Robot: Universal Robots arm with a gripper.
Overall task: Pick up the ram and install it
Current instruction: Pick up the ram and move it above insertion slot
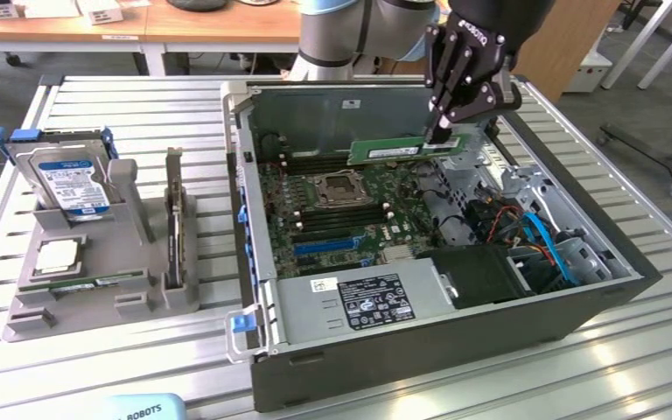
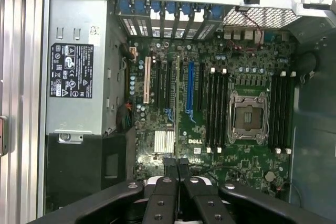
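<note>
Between the fingertips: the ram (image 1: 401, 150), pinched close to one end by the gripper (image 1: 443, 134), whose jaws are drawn nearly together on the thin board.
Under the hand: the motherboard (image 1: 336, 214) inside the open computer case (image 1: 616, 271). The bare processor socket (image 1: 342, 188) sits on it, with dark memory slots (image 2: 215, 109) on both sides of the socket.
Done: the pick-up looks complete. The ram rests on nothing and hangs in the air over the case, held by the fingers alone.
Left: the installation, as I judge it. The ram is apart from the slots beneath the hand and is not seated in any of them.
Long axis: level, reaching out from the fingers toward the exterior view's left, roughly in line with the slots below.
Facing: on edge, with its flat labelled side turned to the exterior camera. The lower long edge appears to face the board.
Well away from the hand: a grey holder (image 1: 80, 262) carrying a hard drive (image 1: 73, 179).
</note>
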